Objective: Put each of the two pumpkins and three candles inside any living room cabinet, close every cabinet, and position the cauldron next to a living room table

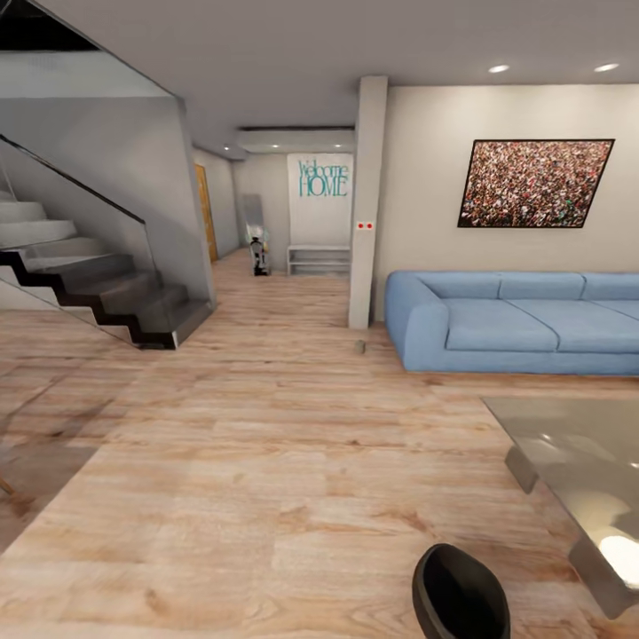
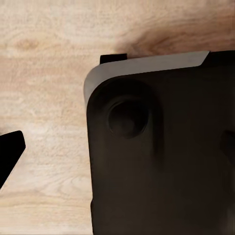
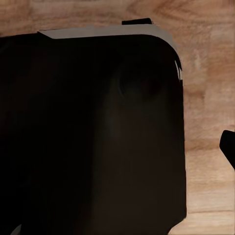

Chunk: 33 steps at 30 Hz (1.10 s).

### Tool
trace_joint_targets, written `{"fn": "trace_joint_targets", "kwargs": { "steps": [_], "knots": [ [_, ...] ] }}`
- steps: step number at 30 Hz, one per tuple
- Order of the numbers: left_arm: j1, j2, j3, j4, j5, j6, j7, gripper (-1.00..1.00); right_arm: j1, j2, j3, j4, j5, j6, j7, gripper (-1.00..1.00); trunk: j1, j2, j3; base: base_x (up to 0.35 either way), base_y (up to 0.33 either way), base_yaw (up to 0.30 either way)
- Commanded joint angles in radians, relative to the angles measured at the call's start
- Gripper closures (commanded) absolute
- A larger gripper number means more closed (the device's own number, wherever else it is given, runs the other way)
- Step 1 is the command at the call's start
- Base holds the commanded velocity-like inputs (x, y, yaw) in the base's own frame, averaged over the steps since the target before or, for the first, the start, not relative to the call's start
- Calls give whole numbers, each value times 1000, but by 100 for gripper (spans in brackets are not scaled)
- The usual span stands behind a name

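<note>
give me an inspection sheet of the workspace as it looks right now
surface: pale wood plank floor, open across the room; a dark smudge at the far left.
job's things: glossy grey low table at the right of the head view; no cauldron in view, the black shape at the bottom is part of the robot.
clutter: a small dark object on the floor by the pillar; too small to identify.
end effectors: cannot tell their state; the wrist views show a dark robot body over the floor.
cables: nothing seen.
surroundings: blue sofa, framed picture, staircase, "Welcome HOME" wall lettering down the hallway.
</note>
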Motion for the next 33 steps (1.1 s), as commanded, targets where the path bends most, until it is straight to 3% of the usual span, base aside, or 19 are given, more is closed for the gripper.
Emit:
{"fn": "trace_joint_targets", "kwargs": {
  "steps": [1,7,25,33],
  "knots": [
    [-1,0,-3,1,-2,-4,-1,-100,-1,0,-4,1,-8,-4,1,-100,0,0,-1,272,232,0],
    [-1,1,-3,1,-2,-3,-1,-100,-1,0,-4,2,-8,-2,1,-100,0,0,-1,271,237,-141],
    [0,1,-4,1,1,-5,-1,-100,-1,0,-5,3,-9,-2,1,-100,0,0,-1,215,274,-282],
    [1,1,-5,1,-1,-5,-1,-100,0,0,-5,3,-9,-2,1,-100,0,0,-1,63,71,-287]
  ]
}}
